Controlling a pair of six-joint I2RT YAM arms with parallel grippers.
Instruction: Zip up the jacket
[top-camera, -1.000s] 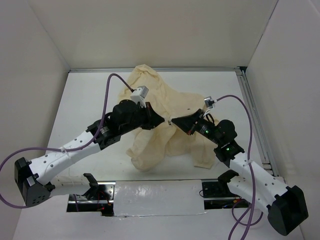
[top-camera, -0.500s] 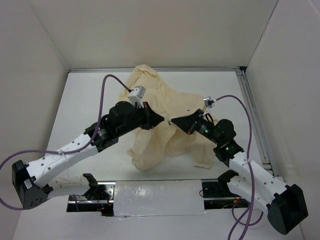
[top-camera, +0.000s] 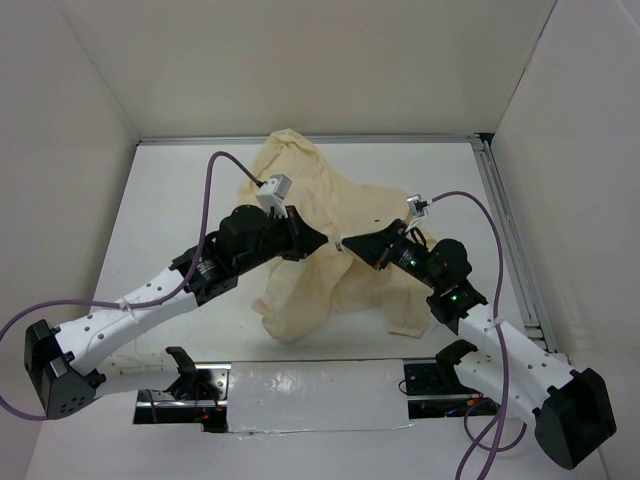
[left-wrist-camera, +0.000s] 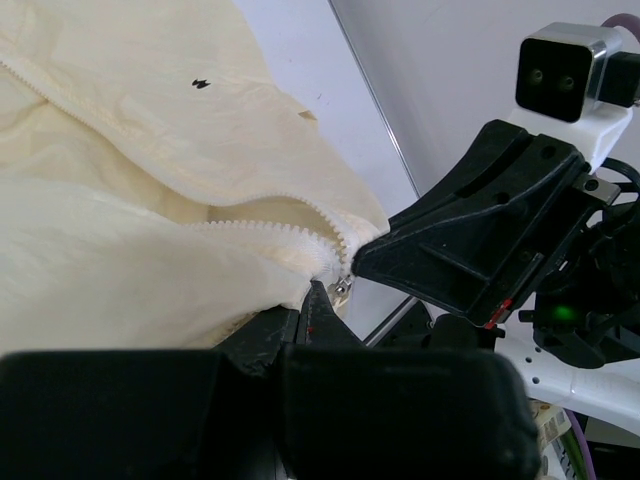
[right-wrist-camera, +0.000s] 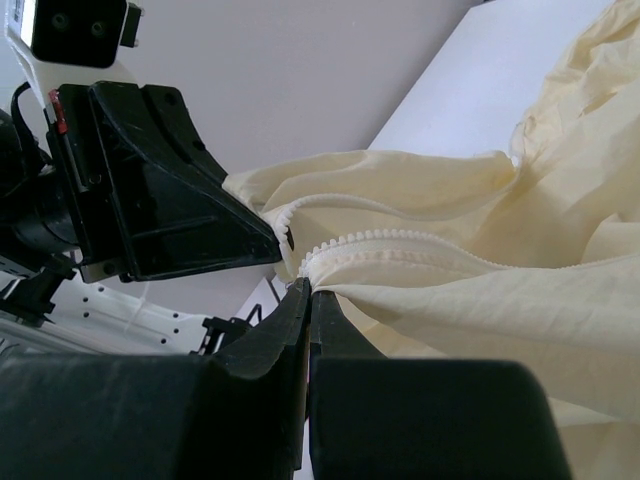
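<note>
The right gripper (right-wrist-camera: 308, 292) pinches the jacket (right-wrist-camera: 470, 290) by its zipper (right-wrist-camera: 400, 236); the left gripper (right-wrist-camera: 272, 243) meets the fabric just beside it.

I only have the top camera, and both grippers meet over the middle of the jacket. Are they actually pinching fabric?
Observer: Yes. The right wrist view shows the right gripper shut on the jacket edge, just where a row of zipper teeth ends.
Operator: And the left?
Observer: The left gripper is shut on the fabric too, beside a small metal piece, possibly the slider.
Operator: Any teeth joined yet?
Observer: None that show. In the left wrist view the two rows run apart.
</note>
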